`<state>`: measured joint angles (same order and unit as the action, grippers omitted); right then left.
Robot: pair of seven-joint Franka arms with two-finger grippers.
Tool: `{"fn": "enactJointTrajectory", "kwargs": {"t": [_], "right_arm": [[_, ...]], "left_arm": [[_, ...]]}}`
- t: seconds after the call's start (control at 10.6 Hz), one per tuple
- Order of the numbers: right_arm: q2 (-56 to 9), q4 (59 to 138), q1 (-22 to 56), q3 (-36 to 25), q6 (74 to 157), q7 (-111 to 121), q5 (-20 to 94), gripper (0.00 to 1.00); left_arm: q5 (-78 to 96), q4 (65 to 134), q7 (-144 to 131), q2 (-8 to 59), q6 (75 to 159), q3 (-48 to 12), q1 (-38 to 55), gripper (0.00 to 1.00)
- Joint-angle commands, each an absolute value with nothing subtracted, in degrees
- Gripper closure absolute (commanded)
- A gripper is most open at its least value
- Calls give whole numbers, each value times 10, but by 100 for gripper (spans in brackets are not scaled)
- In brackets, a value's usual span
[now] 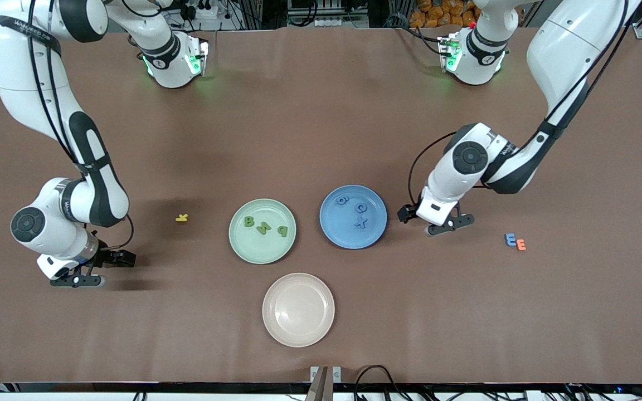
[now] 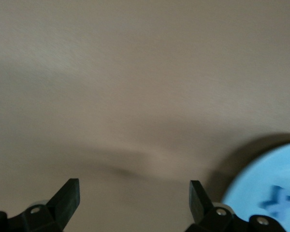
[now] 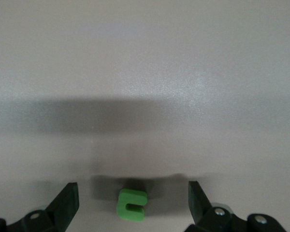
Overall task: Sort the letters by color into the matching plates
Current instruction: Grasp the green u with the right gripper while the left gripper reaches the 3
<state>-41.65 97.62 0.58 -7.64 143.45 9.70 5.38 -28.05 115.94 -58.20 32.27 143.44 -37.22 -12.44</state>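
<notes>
The mint green plate holds three dark green letters. The blue plate beside it holds three blue letters. A fourth blue letter, an E, lies on the table toward the left arm's end. My right gripper is open low over the table toward the right arm's end. The right wrist view shows a green letter lying between its fingers, untouched; the front view hides it. My left gripper is open and empty beside the blue plate.
A beige-pink plate sits empty, nearer the front camera than the other two. A yellow letter lies between my right gripper and the green plate. An orange E touches the blue E.
</notes>
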Motion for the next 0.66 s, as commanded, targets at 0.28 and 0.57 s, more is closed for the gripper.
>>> {"fn": "enactJointTrajectory", "kwargs": {"t": [0.28, 0.57], "right_arm": [[-412, 1000, -14, -56, 1456, 102, 51, 25], [-403, 1014, -16, -56, 1455, 119, 50, 62]], "left_arm": [[-295, 1143, -401, 315, 1355, -370, -207, 0], [-296, 1143, -298, 316, 1341, -367, -254, 0]]}}
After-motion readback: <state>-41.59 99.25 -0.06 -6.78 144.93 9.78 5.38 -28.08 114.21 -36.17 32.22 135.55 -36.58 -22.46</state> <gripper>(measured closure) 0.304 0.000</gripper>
